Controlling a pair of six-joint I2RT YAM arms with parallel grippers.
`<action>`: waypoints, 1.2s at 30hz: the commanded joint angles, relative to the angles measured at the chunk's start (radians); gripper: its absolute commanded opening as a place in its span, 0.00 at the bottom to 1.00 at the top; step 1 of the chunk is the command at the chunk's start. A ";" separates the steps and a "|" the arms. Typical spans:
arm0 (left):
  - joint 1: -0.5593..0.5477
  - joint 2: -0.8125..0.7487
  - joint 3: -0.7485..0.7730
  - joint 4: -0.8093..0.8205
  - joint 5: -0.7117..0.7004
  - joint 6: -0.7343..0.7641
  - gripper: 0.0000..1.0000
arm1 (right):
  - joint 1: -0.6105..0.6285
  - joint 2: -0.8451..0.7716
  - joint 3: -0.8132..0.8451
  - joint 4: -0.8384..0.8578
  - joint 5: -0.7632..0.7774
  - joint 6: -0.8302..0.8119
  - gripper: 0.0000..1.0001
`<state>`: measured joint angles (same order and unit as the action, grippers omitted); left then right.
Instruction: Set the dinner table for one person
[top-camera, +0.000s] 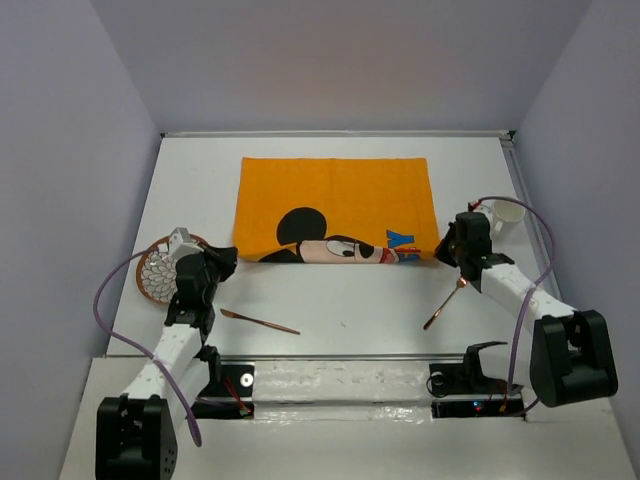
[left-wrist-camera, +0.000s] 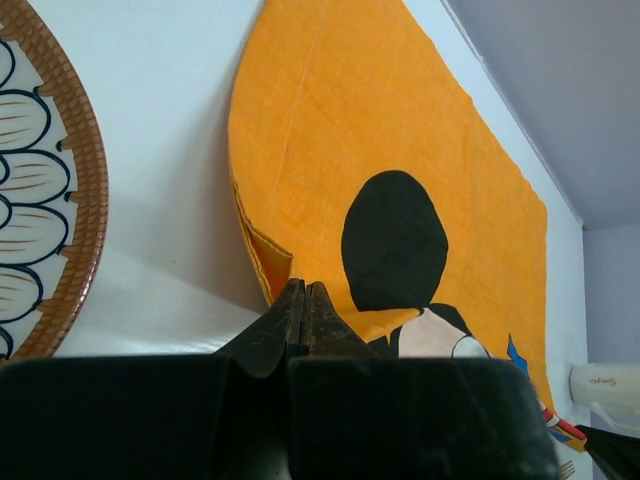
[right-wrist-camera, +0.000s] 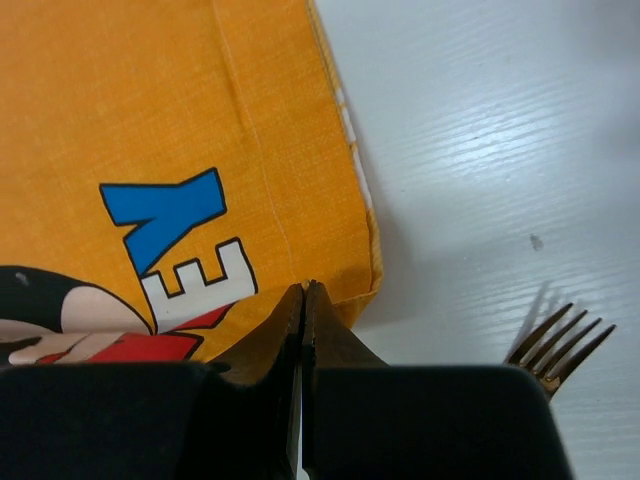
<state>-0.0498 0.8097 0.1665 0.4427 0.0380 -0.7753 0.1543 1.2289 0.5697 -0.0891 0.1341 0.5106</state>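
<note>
orange cloth mat (top-camera: 335, 195) with a mickey mouse print: we are finding it lying toward the far edge of the dinner table (top-camera: 340, 300), midway between the left and right edges.
dinner table: matte white, it is carrying every item we are listing and is filling the floor between the pale walls.
left gripper (left-wrist-camera: 303, 292): clenched, it is pinching the mat's near left corner, which is curling up off the tabletop.
right gripper (right-wrist-camera: 303, 290): clenched too, it is nipping the mat's near edge beside its right corner.
patterned plate (top-camera: 152, 270) with a brown rim: lying by the left edge, just left of the left gripper.
copper-toned knife (top-camera: 258, 321): lying close to the near edge, left of centre.
copper-toned fork (top-camera: 445, 303): lying toward the near right corner, tines pointing toward the cup.
white cup (top-camera: 505, 215): standing by the right edge, beyond the right gripper.
</note>
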 joint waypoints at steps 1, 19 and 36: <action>0.004 -0.082 -0.013 -0.035 -0.003 0.021 0.00 | -0.019 -0.072 -0.025 0.034 0.068 0.040 0.00; 0.004 -0.339 0.096 -0.219 -0.081 0.056 0.73 | -0.041 -0.321 -0.084 -0.044 0.090 0.106 0.60; -0.001 -0.184 0.513 -0.404 0.318 0.313 0.71 | 0.433 0.250 0.205 0.032 -0.013 -0.063 0.00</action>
<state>-0.0502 0.6281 0.5484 0.1425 0.2428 -0.6197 0.4824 1.4483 0.7540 -0.0952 0.0353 0.4538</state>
